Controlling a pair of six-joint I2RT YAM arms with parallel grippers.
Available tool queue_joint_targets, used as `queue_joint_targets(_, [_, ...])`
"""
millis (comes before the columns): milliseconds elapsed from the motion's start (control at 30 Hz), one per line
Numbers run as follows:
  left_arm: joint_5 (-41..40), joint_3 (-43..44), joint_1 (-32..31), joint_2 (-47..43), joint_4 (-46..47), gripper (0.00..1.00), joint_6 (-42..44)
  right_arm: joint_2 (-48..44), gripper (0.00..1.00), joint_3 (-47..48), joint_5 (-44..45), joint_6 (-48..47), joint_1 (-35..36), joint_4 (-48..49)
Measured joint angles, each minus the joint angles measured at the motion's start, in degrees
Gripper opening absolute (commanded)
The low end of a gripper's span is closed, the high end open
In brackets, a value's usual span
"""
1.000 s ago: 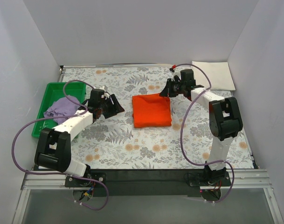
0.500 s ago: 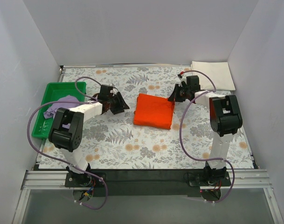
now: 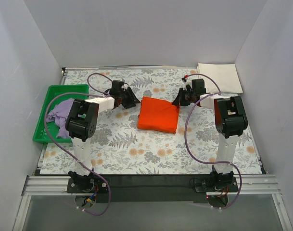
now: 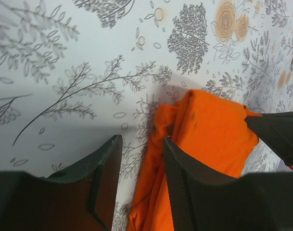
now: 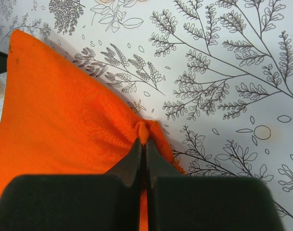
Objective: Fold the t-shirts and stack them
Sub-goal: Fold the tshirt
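Observation:
The folded orange t-shirt [image 3: 157, 114] lies mid-table. My right gripper [image 3: 179, 102] is shut on a pinch of its far right corner, seen in the right wrist view [image 5: 144, 132]. My left gripper [image 3: 134, 102] is open at the shirt's far left corner; in the left wrist view [image 4: 141, 159] one finger rests on the orange t-shirt [image 4: 209, 134] and the shirt's edge lies between the jaws. The lilac t-shirt [image 3: 62, 113] lies crumpled in the green tray [image 3: 52, 94]. The cream-white t-shirt [image 3: 220, 77] lies folded at the far right corner.
The floral tablecloth [image 3: 151, 149] covers the table. White walls close in on the left, back and right. The green tray stands at the left edge.
The left gripper has moved right from near the tray to the orange shirt's far left corner. The right gripper has shut on the far right corner and the shirt has skewed slightly.

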Motion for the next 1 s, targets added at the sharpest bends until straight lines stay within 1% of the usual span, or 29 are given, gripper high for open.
queue_joint_targets(200, [0.5, 3.3, -1.0, 3.3, 1.4, 0.29, 0.1, 0.4, 0.01, 0.4, -0.6, -0.3, 0.0, -0.1])
queue_joint_targets(267, [0.7, 3.6, -1.3, 3.7, 1.7, 0.21, 0.2, 0.5, 0.01, 0.7, -0.7, -0.5, 0.0, -0.3])
queue_joint_targets(300, [0.5, 3.6, -1.5, 3.7, 1.6, 0.2, 0.3, 0.6, 0.01, 0.8, -0.8, -0.5, 0.0, -0.3])
queue_joint_targets(367, [0.6, 3.6, -1.9, 4.3, 2.0, 0.08, 0.6, 0.6, 0.01, 0.9, -0.8, -0.7, 0.0, -0.4])
queue_joint_targets(433, [0.5, 3.7, -2.3, 4.8, 2.4, 0.0, 0.6, 0.6, 0.01, 1.0, -0.9, -0.8, 0.0, -0.5])
queue_joint_targets(733, [-0.9, 3.7, -3.1, 4.9, 3.4, 0.0, 1.5, -0.8, 0.01, 1.1, 1.0, -0.6, 0.1, -2.8])
queue_joint_targets(1000, [-2.0, 3.7, -3.3, 4.9, 3.8, 0.0, 2.2, -7.5, 0.01, 1.1, 2.8, 0.2, 0.1, -6.7])
